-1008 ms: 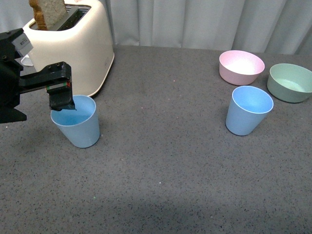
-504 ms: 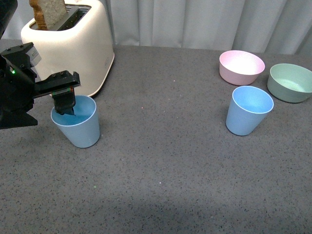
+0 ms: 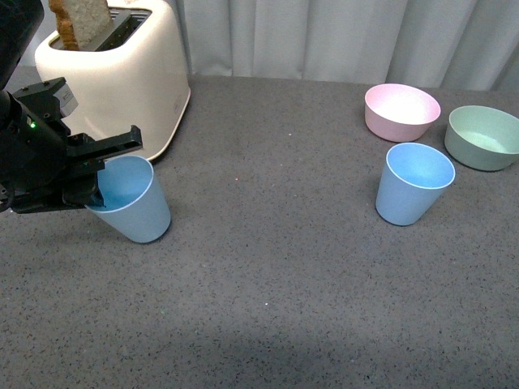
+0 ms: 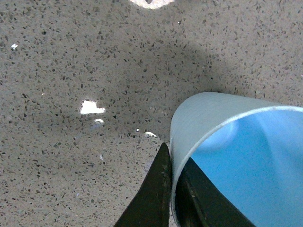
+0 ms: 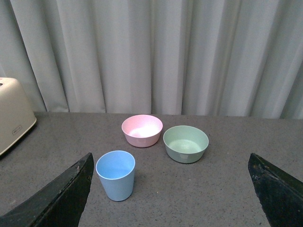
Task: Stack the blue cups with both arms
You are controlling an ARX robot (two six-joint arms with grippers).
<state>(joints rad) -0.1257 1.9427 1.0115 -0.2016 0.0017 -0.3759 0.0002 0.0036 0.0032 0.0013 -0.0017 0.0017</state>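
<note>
Left claw (image 4: 174, 158): closed onto the wall of the left blue cup (image 3: 134, 203). In the left wrist view the thin rim is sitting pinched between the two black fingers (image 4: 154, 198), one lying against the pale outside, the other pressing the blue inside. Nothing else is touching the claw.

The left blue cup is tilting, its mouth leaning toward the left arm (image 3: 32, 158). It is sitting just in front of the cream toaster (image 3: 122, 77). Whether its base is touching the desk (image 3: 268, 267) cannot be told.

Right claw (image 5: 170, 158): the fingers are spreading wide apart at the two lower corners of the right wrist view, gripping nothing and touching nothing. It is hanging above the desk, well back from the objects.

The right blue cup (image 5: 116, 175) is standing upright on the desk, mouth up. It is sitting near the pink bowl (image 5: 142, 130) and the green bowl (image 5: 185, 143), touching neither. It is well apart from the left blue cup.

Writing: a white tag (image 3: 63, 99) is showing on the left arm, too small to read. A small label (image 5: 17, 127) is showing on the toaster's side, also illegible. No brand can be made out.

A slice of bread (image 3: 77, 20) is sticking up out of the toaster slot.
</note>
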